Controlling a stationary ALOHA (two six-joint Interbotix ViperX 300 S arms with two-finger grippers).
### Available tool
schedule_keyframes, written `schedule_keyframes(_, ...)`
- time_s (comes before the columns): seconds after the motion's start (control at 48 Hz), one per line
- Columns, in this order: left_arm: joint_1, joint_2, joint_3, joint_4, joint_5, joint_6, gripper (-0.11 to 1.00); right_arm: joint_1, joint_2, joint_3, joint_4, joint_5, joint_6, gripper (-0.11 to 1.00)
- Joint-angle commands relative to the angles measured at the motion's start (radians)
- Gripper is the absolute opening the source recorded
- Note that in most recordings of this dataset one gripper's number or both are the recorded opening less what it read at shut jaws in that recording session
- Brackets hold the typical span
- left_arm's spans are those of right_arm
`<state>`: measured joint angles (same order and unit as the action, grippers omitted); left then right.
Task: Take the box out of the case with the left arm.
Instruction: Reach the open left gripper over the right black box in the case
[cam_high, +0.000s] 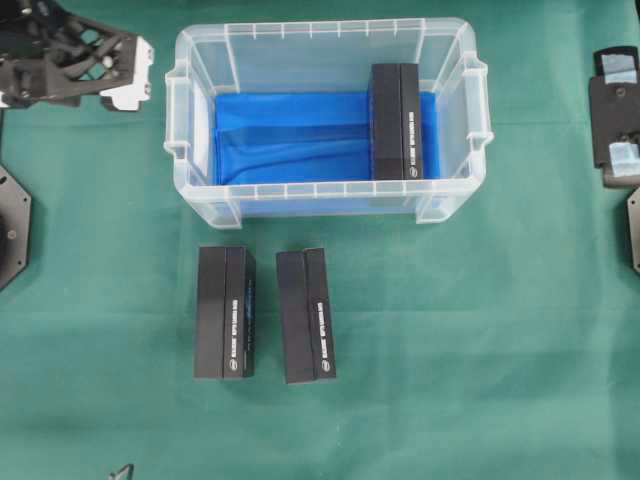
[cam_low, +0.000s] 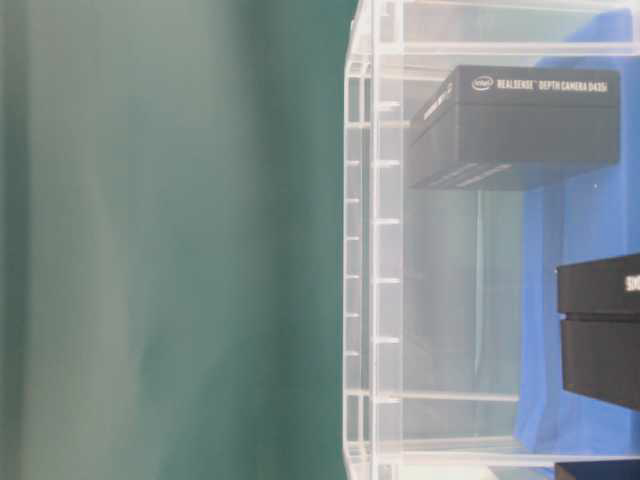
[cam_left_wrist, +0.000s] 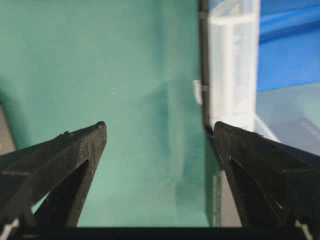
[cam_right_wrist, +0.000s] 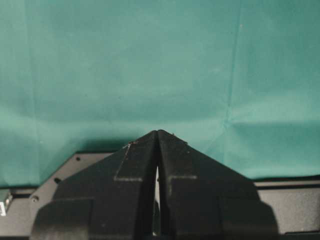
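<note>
The left gripper (cam_left_wrist: 160, 137) hangs wide apart, empty, just outside the case (cam_high: 185, 115); the box (cam_high: 395, 120) hugs the case's near wall, so a jaw could catch that wall.

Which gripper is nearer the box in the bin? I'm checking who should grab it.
Right, though only slightly. The box stands at the bin's right end; the right gripper rests beyond that end, while the left gripper hovers off the far left corner.

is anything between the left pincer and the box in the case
Yes. The left pincer is open outside the case's left end, so the clear wall lies between it and the box at the far right. From above, nothing covers the box.
</note>
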<state>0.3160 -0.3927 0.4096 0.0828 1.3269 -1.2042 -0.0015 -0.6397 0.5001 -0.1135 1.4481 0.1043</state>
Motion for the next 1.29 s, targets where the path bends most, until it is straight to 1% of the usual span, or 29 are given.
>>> schedule_keyframes(0.0,-0.009,0.021,-0.054,0.0,-0.006,0.0,0.89,-0.002,0.002,-0.011,-0.002,-0.003,0.0,0.0)
schedule_keyframes(0.354,-0.032,0.176,-0.215,-0.002,-0.008,-0.005,0.89,-0.002,0.002,-0.008,-0.002,-0.04,0.0,0.0)
schedule_keyframes(0.625,-0.058,0.278,-0.331,-0.003,-0.008,-0.054,0.89,-0.002,0.002,-0.008,-0.002,-0.04,-0.005,0.0)
schedule_keyframes(0.771,-0.077,0.351,-0.411,-0.002,-0.008,-0.066,0.89,-0.002,0.002,-0.008,-0.002,-0.04,-0.005,0.0)
schedule_keyframes(1.105,-0.094,0.558,-0.675,-0.002,-0.002,-0.066,0.89,-0.002,0.002,-0.003,-0.002,-0.043,-0.005,0.0)
schedule_keyframes(1.271,-0.101,0.661,-0.81,-0.003,0.029,-0.063,0.89,-0.002,0.002,0.002,-0.002,-0.051,-0.005,0.0)
